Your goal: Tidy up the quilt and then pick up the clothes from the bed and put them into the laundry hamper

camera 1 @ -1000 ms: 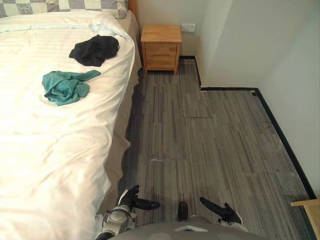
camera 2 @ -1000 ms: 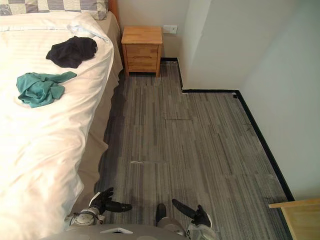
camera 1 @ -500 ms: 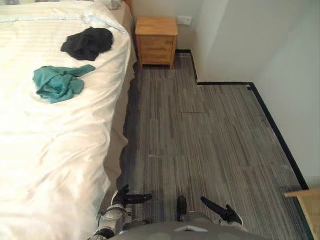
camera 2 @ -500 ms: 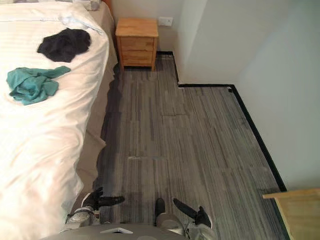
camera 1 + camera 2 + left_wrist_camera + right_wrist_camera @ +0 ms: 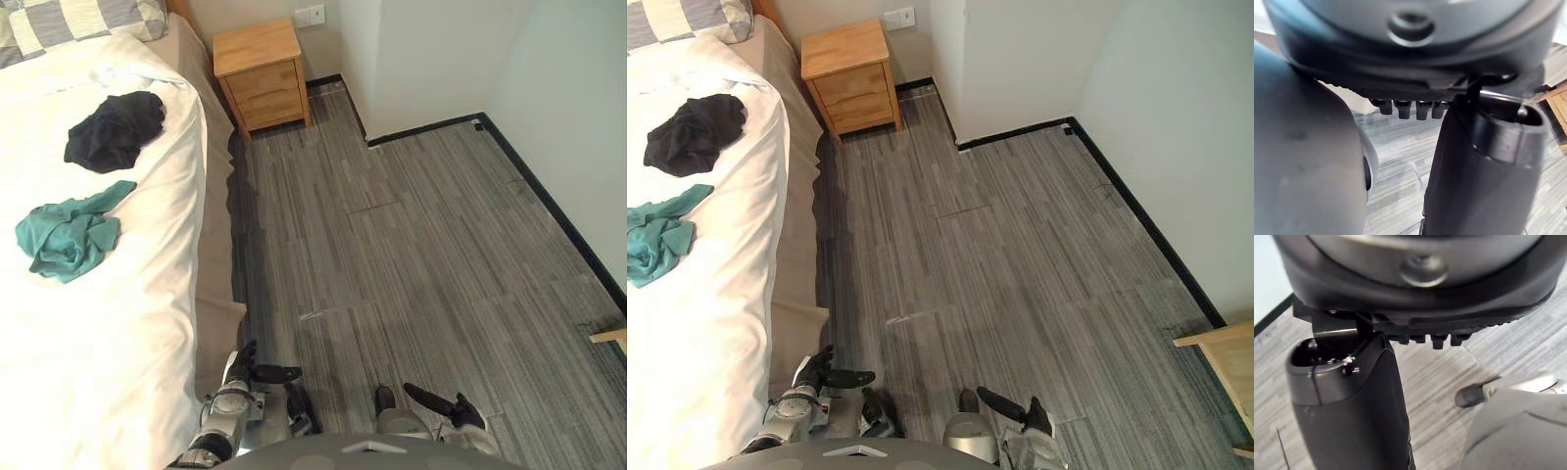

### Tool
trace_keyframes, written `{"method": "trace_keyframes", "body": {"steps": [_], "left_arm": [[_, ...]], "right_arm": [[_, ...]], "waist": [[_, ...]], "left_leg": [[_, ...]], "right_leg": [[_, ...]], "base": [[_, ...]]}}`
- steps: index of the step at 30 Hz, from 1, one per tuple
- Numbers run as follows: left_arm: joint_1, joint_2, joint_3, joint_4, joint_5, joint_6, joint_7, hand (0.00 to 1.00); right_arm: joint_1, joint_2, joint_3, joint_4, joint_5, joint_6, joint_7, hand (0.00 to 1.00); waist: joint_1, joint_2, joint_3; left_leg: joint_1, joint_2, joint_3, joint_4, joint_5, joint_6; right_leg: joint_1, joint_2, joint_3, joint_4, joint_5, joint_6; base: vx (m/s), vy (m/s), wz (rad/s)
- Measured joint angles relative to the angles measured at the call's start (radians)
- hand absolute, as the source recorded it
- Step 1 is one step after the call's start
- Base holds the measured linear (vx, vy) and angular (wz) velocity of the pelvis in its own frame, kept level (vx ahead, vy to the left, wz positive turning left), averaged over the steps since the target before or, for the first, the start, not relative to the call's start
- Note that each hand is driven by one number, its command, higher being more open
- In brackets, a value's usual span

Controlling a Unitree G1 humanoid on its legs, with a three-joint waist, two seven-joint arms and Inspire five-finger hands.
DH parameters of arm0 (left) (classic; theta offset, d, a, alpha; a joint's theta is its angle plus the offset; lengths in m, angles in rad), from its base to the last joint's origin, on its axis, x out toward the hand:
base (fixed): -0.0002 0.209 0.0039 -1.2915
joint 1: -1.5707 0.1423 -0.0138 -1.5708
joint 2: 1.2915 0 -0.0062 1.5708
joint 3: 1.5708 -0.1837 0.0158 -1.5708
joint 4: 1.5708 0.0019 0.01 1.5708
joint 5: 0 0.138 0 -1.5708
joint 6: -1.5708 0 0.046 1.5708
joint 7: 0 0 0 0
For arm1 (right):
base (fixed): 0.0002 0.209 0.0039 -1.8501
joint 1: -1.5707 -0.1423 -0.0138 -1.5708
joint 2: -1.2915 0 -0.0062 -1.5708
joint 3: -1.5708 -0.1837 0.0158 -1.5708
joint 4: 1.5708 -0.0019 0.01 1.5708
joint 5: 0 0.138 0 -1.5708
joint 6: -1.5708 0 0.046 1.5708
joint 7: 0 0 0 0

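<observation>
We see crumpled black garment (image 5: 116,129) and crumpled teal garment (image 5: 65,238) on white-quilted bed (image 5: 108,372); beside bed, left hand (image 5: 245,371) and right hand (image 5: 451,410) hang with fingers relaxed, grasping nothing.

I see a white quilt (image 5: 108,323) carrying teal clothes (image 5: 65,239) and black clothes (image 5: 115,129); beside it, grey-streaked floor (image 5: 411,264) and a tan wooden nightstand (image 5: 259,70).

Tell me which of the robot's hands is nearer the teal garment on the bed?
Left. The left hand hangs beside the bed, short of the teal garment lying on it; the right hand hangs over the floor, farther from the bed.
</observation>
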Motion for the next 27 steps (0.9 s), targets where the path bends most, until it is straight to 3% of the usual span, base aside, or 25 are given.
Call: {"method": "trace_keyframes", "body": {"steps": [1, 2, 3, 4, 5, 7, 8, 9, 10, 11, 12, 14, 16, 17, 18, 19, 20, 21, 22, 23, 24, 25, 27], "left_arm": [[-0.001, 0.002, -0.007, -0.006, -0.002, 0.001, 0.000, 1.00], [-0.001, 0.006, -0.008, -0.012, -0.004, 0.000, 0.000, 1.00], [-0.003, 0.009, -0.007, -0.024, -0.008, -0.002, 0.001, 1.00], [-0.004, 0.017, 0.002, -0.039, -0.018, -0.007, 0.003, 1.00], [-0.004, 0.020, 0.013, -0.040, -0.028, -0.007, 0.003, 1.00], [-0.003, 0.012, 0.040, -0.030, -0.052, -0.006, 0.007, 1.00], [0.000, 0.005, 0.048, -0.026, -0.060, -0.004, 0.008, 1.00], [0.008, 0.009, 0.047, -0.014, -0.073, 0.000, 0.009, 1.00], [0.009, 0.014, 0.047, -0.003, -0.074, 0.004, 0.008, 1.00], [0.010, 0.021, 0.046, 0.019, -0.073, 0.017, 0.008, 1.00], [0.012, 0.021, 0.046, 0.030, -0.073, 0.021, 0.010, 1.00], [-0.003, 0.020, 0.042, 0.029, -0.073, 0.022, 0.009, 1.00], [-0.013, 0.015, 0.040, 0.029, -0.073, 0.022, 0.009, 1.00], [-0.020, 0.012, 0.031, 0.028, -0.076, 0.021, 0.009, 1.00], [-0.026, 0.010, 0.029, 0.028, -0.076, 0.021, 0.008, 1.00], [-0.028, 0.008, 0.027, 0.027, -0.076, 0.021, 0.008, 1.00], [-0.026, 0.006, 0.021, 0.024, -0.076, 0.020, 0.007, 1.00], [-0.024, 0.002, 0.022, 0.026, -0.076, 0.020, 0.004, 1.00], [-0.033, -0.015, 0.024, 0.031, -0.076, 0.020, 0.003, 1.00], [-0.041, -0.030, 0.030, 0.040, -0.075, 0.016, -0.004, 1.00], [-0.044, -0.034, 0.033, 0.051, -0.074, 0.016, -0.014, 1.00], [-0.041, -0.038, 0.035, 0.053, -0.072, 0.016, -0.017, 1.00], [-0.030, -0.064, 0.056, 0.048, -0.072, 0.007, -0.031, 1.00]], "right_arm": [[-0.007, 0.001, 0.001, 0.000, -0.001, 0.000, 0.001, 1.00], [-0.010, 0.006, 0.008, 0.000, -0.001, 0.000, -0.003, 1.00], [-0.015, 0.021, 0.014, -0.002, -0.001, -0.003, -0.009, 1.00], [-0.017, 0.030, 0.016, -0.003, -0.001, -0.007, -0.005, 1.00], [-0.015, 0.035, 0.016, -0.004, 0.000, -0.008, -0.002, 1.00], [-0.014, 0.036, 0.003, -0.007, 0.000, -0.009, 0.001, 1.00], [-0.012, 0.033, -0.012, -0.008, 0.001, -0.009, 0.002, 1.00], [-0.006, 0.032, -0.023, -0.020, 0.001, -0.011, 0.002, 1.00], [0.002, 0.036, -0.025, -0.025, 0.001, -0.011, 0.002, 1.00], [0.017, 0.042, -0.031, -0.026, 0.003, -0.010, 0.002, 1.00], [0.025, 0.048, -0.048, -0.041, 0.006, -0.011, 0.007, 1.00], [0.015, 0.049, -0.075, -0.066, 0.004, -0.023, 0.018, 1.00], [0.015, 0.043, -0.081, -0.074, 0.004, -0.026, 0.018, 1.00], [0.014, 0.040, -0.081, -0.085, 0.007, -0.028, 0.019, 1.00], [0.012, 0.039, -0.079, -0.089, 0.011, -0.029, 0.020, 1.00], [0.012, 0.039, -0.078, -0.088, 0.011, -0.028, 0.019, 1.00], [0.018, 0.044, -0.070, -0.082, 0.010, -0.021, 0.018, 1.00], [0.020, 0.047, -0.063, -0.076, 0.010, -0.013, 0.019, 1.00], [0.002, 0.040, -0.074, -0.069, 0.009, -0.011, 0.016, 1.00], [-0.021, 0.025, -0.091, -0.058, 0.002, -0.012, 0.023, 1.00], [-0.032, 0.032, -0.099, -0.049, 0.002, -0.008, 0.020, 1.00], [-0.030, 0.035, -0.101, -0.038, 0.002, -0.007, 0.020, 1.00], [-0.002, 0.038, -0.101, -0.035, 0.003, -0.002, 0.027, 1.00]], "waist": [[0.002, 0.001, 0.002], [0.009, -0.007, 0.004], [0.010, -0.028, 0.012], [0.011, -0.053, 0.024], [0.014, -0.059, 0.022], [0.025, -0.053, 0.021], [0.023, -0.048, 0.021], [0.016, -0.052, 0.022], [0.008, -0.055, 0.024], [-0.007, -0.054, 0.025], [-0.020, -0.051, 0.026], [-0.031, -0.031, 0.039], [-0.032, -0.012, 0.049], [-0.034, 0.000, 0.056], [-0.038, 0.007, 0.060], [-0.040, 0.006, 0.059], [-0.052, -0.012, 0.051], [-0.062, -0.024, 0.042], [-0.054, 0.018, 0.050], [-0.049, 0.034, 0.051], [-0.053, 0.023, 0.058], [-0.056, 0.020, 0.058], [-0.057, 0.019, 0.057]], "left_leg": [[-0.003, -0.010, -0.002, -0.120, 0.086, 0.019], [0.004, -0.018, -0.003, -0.127, 0.162, 0.043], [0.012, -0.040, -0.002, -0.114, 0.188, 0.090], [0.011, -0.054, -0.003, -0.079, 0.151, 0.112], [0.013, -0.061, -0.004, -0.065, 0.136, 0.114], [0.069, -0.075, 0.008, -0.062, 0.087, 0.131], [0.111, -0.081, 0.014, -0.084, 0.065, 0.133], [0.179, -0.097, 0.009, -0.108, 0.032, 0.130], [0.211, -0.105, 0.001, -0.110, 0.017, 0.127], [0.270, -0.114, -0.013, -0.111, -0.010, 0.123], [0.331, -0.118, -0.036, -0.127, -0.024, 0.122], [0.408, -0.092, -0.098, -0.168, -0.031, 0.111], [0.430, -0.064, -0.115, -0.167, -0.042, 0.091], [0.450, -0.040, -0.131, -0.167, -0.054, 0.071], [0.474, -0.022, -0.146, -0.172, -0.069, 0.046], [0.489, -0.017, -0.152, -0.177, -0.078, 0.031], [0.516, -0.019, -0.167, -0.184, -0.101, -0.007], [0.551, -0.018, -0.188, -0.198, -0.121, -0.040], [0.557, 0.007, -0.188, -0.201, -0.121, -0.043], [0.548, 0.018, -0.180, -0.204, -0.063, -0.051], [0.597, 0.014, -0.186, -0.221, 0.014, -0.046], [0.625, 0.017, -0.189, -0.223, 0.052, -0.047], [0.593, 0.069, -0.231, 0.001, 0.136, -0.053]], "right_leg": [[0.012, -0.001, -0.004, 0.000, -0.021, 0.020], [0.025, -0.009, -0.005, 0.000, -0.035, 0.039], [0.040, -0.030, -0.013, 0.007, -0.047, 0.055], [0.044, -0.044, -0.037, 0.029, -0.040, 0.067], [0.041, -0.053, -0.042, 0.048, -0.038, 0.067], [-0.008, -0.073, -0.025, 0.226, -0.047, 0.067], [-0.059, -0.081, -0.011, 0.378, -0.051, 0.072], [-0.155, -0.104, 0.005, 0.642, -0.028, 0.108], [-0.194, -0.113, 0.016, 0.772, -0.019, 0.126], [-0.246, -0.125, 0.007, 0.953, -0.031, 0.113], [-0.291, -0.132, -0.049, 1.048, -0.056, 0.079], [-0.373, -0.091, -0.166, 1.006, -0.143, -0.013], [-0.412, -0.044, -0.208, 0.900, -0.169, -0.034], [-0.450, 0.004, -0.221, 0.735, -0.165, -0.039], [-0.470, 0.046, -0.214, 0.521, -0.114, -0.030], [-0.477, 0.058, -0.203, 0.405, -0.068, -0.029], [-0.484, 0.060, -0.163, 0.188, 0.061, -0.020], [-0.482, 0.058, -0.134, 0.155, 0.281, -0.053], [-0.488, 0.092, -0.137, 0.174, 0.258, -0.080], [-0.538, 0.105, -0.121, 0.284, 0.190, -0.109], [-0.547, 0.099, -0.116, 0.409, 0.106, -0.125], [-0.533, 0.101, -0.117, 0.446, 0.066, -0.131], [-0.437, 0.120, -0.130, 0.466, -0.038, -0.115]], "base": [[0.38, 0.172, -0.05], [0.51, 0.234, -0.04], [0.43, 0.183, 0.00], [0.50, 0.205, 0.07], [0.49, 0.202, 0.02], [0.43, 0.212, -0.13], [0.42, 0.233, -0.15], [0.42, 0.220, -0.02], [0.44, 0.172, 0.33], [0.49, 0.122, 0.57], [0.52, 0.101, 0.65], [0.63, -0.015, 0.64], [0.45, -0.095, 0.47], [0.41, -0.166, 0.53], [0.52, -0.224, 0.61], [0.58, -0.290, 0.75], [0.63, -0.355, 0.79], [0.67, -0.385, 0.59], [0.60, -0.351, 0.02], [0.60, -0.410, -0.36], [0.54, -0.388, -0.29], [0.53, -0.413, 0.00], [0.35, -0.268, 0.17]]}}
